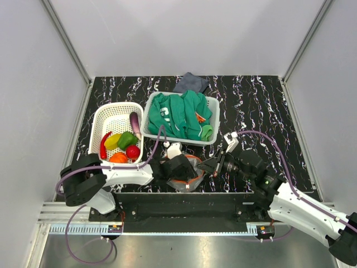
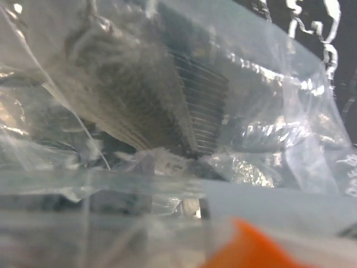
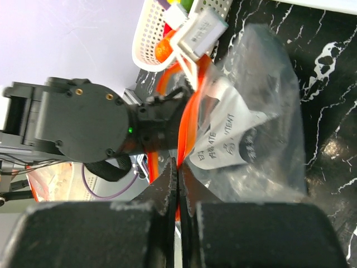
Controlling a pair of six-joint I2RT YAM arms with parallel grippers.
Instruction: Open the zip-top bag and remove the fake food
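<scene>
Black marbled table (image 1: 268, 111) holds the zip-top bag (image 1: 192, 180) near centre: right hand (image 3: 177, 170) pinched tight on its orange zip edge, left hand (image 1: 178, 167) buried in plastic, its spread unreadable, so part gently; fake food (image 1: 120, 148) lies in the left basket (image 1: 111, 114).

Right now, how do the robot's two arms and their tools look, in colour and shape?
The left arm and right arm have white shells between bulky black joints. A purple cable loops along each. The right tool has flat black fingers, and a small green light glows on the left arm.
</scene>
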